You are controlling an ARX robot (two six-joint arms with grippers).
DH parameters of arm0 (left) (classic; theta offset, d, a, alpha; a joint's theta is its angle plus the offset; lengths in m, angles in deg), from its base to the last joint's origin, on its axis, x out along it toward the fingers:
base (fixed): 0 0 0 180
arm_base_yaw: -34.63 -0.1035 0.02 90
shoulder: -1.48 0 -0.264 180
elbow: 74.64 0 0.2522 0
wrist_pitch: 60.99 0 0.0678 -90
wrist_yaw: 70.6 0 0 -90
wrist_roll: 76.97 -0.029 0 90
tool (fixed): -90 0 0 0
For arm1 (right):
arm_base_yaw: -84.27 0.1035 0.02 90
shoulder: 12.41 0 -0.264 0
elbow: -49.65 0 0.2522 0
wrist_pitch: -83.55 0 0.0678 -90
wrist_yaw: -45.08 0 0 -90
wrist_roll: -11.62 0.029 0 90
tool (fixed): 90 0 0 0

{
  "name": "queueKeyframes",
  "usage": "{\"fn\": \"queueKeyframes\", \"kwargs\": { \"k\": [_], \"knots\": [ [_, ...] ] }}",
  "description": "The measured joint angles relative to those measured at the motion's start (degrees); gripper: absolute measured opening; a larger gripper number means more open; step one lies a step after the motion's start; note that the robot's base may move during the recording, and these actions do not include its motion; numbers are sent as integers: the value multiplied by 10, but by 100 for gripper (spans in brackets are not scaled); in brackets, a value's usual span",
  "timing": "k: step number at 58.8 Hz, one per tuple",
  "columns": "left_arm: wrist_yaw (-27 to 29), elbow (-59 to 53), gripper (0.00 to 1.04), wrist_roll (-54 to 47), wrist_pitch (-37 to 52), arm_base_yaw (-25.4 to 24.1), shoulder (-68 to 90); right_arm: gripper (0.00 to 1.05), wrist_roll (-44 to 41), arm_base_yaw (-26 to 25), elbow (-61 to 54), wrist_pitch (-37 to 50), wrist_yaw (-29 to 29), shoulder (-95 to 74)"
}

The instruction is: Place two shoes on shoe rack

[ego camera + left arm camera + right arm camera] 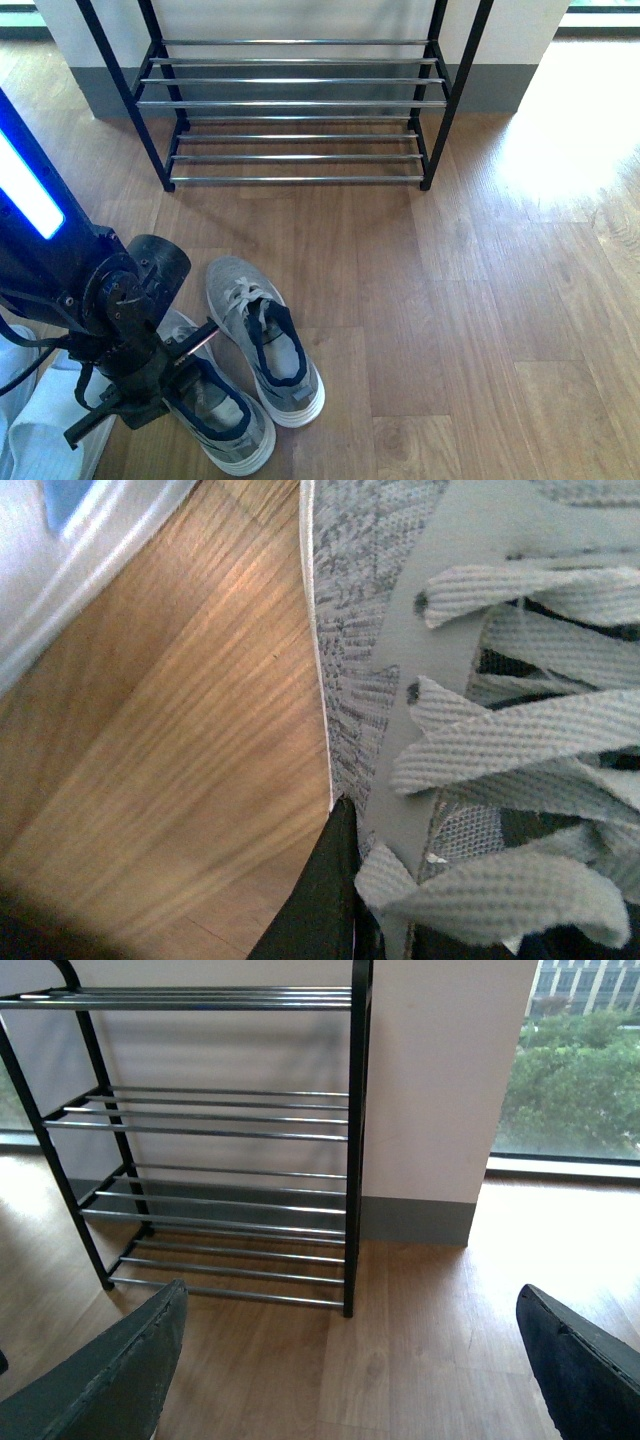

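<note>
Left sneaker lies lower left of the front frame, just beside right sneaker. Rack runs along the top, no shoe on it. Your left gripper sits over the left sneaker. Its wrist view shows laces close up and one finger against the knit side; the gripper is shut. Right gripper is spread wide, holding nothing, facing rack.

Risks:
- Grab only laces or tongue and the shoe likely swings or drops.
- A crooked lift could drag the right sneaker.
- Slide in the lower left corner is near your arm and could get bumped.
- Rack bars have gaps, so a tilted set-down may tip through.
</note>
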Motion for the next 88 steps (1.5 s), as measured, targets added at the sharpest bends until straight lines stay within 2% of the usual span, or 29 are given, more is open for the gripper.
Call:
{"fn": "queueKeyframes", "kwargs": {
  "k": [5,6,15,25,44,56,64,68,73,76,78,82,88],
  "knots": [
    [43,-24,2,-76,24,-2,-23,95,0,0,0,0,0,0],
    [68,-37,2,-105,37,-4,-38,95,0,0,0,0,0,0],
    [149,-93,2,-199,94,-16,-122,95,0,0,0,0,0,0],
    [203,-153,2,-278,158,-32,-241,95,0,0,0,0,0,0],
    [288,-312,2,-383,219,-19,-521,95,0,0,0,0,0,0],
    [361,-410,2,-473,237,13,-714,95,0,0,0,0,0,0],
    [429,-464,2,-526,246,43,-838,95,0,0,0,0,0,0],
    [480,-494,2,-558,257,82,-927,95,0,0,0,0,0,0],
    [535,-511,2,-597,246,153,-1028,95,0,0,0,0,0,0],
    [579,-534,2,-638,294,207,-1084,95,0,0,0,0,0,0],
    [597,-540,2,-649,295,223,-1109,95,0,0,0,0,0,0],
    [602,-553,2,-655,288,225,-1144,95,0,0,0,0,0,0],
    [590,-574,2,-652,274,195,-1157,95,0,0,0,0,0,0]
  ]
}}
